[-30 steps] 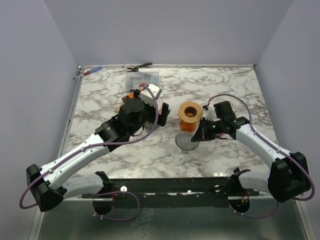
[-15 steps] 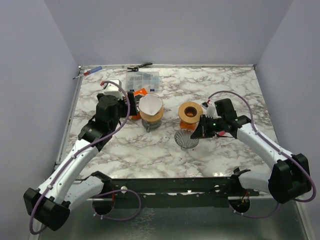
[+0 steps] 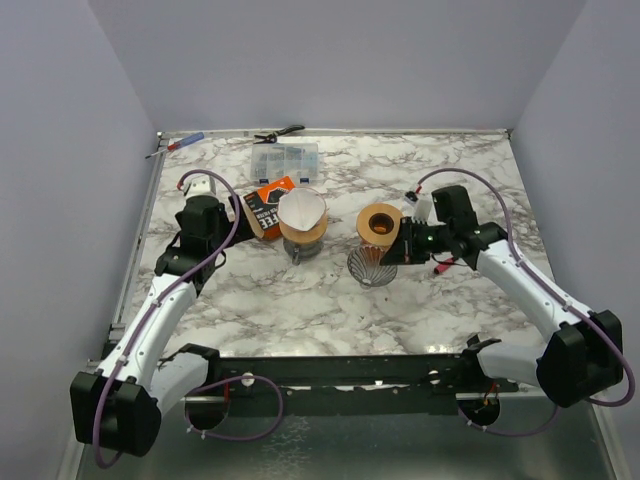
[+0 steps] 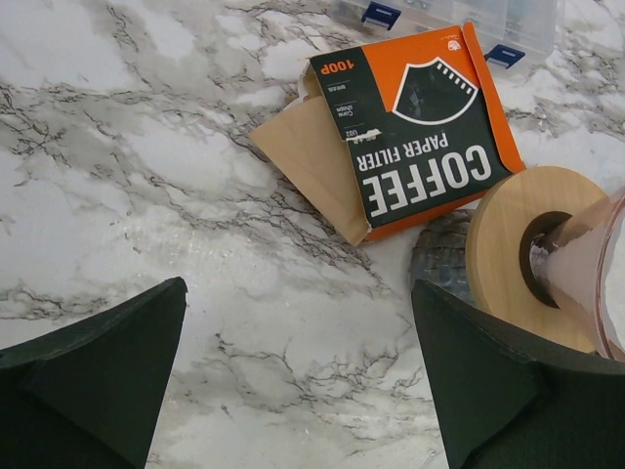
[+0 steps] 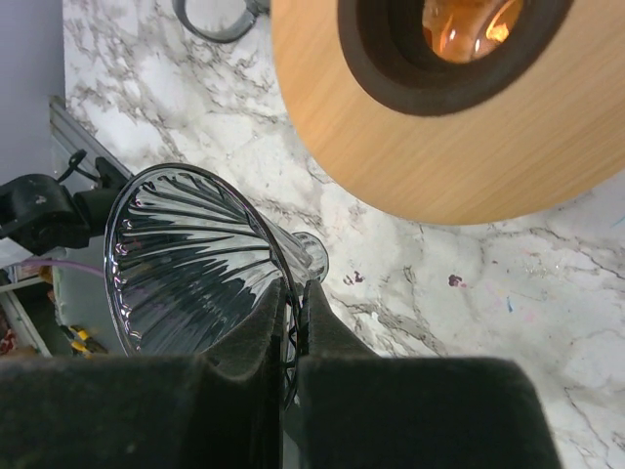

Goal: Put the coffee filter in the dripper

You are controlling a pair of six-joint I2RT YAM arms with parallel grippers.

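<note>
A white paper coffee filter (image 3: 302, 209) sits open inside the dripper (image 3: 303, 236), a glass cone with a wooden collar (image 4: 508, 256). My left gripper (image 3: 230, 213) stands open to the left of it, with bare marble between its fingers (image 4: 107, 376). The orange coffee filter box (image 4: 422, 125) lies flat ahead of it, a brown filter (image 4: 314, 164) poking out. My right gripper (image 5: 298, 293) is shut on the rim of a clear ribbed glass cone (image 5: 190, 264), held just in front of a wood-collared orange vessel (image 3: 381, 224).
A clear plastic organiser box (image 3: 285, 158) lies at the back of the table. A screwdriver (image 3: 178, 145) and pliers (image 3: 280, 131) lie along the back edge. Grey walls close in both sides.
My left arm has drawn back to the left, off the dripper, leaving the white filter in its cone. My right gripper has carried the ribbed glass cone slightly up and left.
</note>
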